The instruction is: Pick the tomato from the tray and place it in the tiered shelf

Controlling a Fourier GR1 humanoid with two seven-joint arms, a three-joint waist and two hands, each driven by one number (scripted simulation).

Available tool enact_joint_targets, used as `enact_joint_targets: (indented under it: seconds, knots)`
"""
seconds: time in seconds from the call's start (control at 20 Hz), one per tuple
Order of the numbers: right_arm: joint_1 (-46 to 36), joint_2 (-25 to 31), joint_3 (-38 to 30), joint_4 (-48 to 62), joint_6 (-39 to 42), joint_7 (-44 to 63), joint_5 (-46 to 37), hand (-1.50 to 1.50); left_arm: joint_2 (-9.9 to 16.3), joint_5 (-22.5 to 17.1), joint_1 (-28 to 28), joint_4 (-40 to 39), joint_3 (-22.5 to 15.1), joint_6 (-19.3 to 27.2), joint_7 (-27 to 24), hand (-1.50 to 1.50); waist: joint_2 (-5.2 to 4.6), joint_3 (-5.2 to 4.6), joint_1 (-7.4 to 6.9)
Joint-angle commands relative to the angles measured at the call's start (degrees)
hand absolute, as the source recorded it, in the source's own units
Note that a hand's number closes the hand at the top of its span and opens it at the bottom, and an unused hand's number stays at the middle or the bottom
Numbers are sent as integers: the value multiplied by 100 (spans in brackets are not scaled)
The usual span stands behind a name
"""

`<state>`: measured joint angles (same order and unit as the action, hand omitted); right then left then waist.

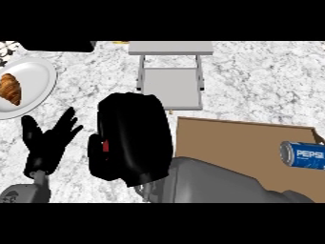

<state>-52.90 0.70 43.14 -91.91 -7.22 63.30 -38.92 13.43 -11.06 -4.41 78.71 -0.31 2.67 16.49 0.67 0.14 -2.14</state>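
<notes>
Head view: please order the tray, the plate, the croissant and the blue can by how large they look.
1. Tray, partly hidden by the arm
2. Plate
3. Blue can
4. Croissant

As for the can and croissant, their order is unsure.

Tomato [107,145] mostly behind right hand [133,138]
</notes>
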Motion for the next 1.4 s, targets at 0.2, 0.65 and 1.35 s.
enact_joint_targets:
  seconds: [0.2, 0.65, 1.35]
  knots:
    - [-1842, -66, -1110, 95, 476, 1535, -9, 150, -91, 2, 182, -160, 50, 49, -12, 0, -20, -27, 158]
    - [-3048, 210, -2815, 1198, 938, 1024, 177, 150, -38, -17, 147, -113, 93, -37, 95, 0, -44, -21, 194]
    - [-3775, 578, -3831, 3485, 1102, -806, 354, 150, -222, 176, -75, -228, 39, 103, 146, 0, -91, -20, 146]
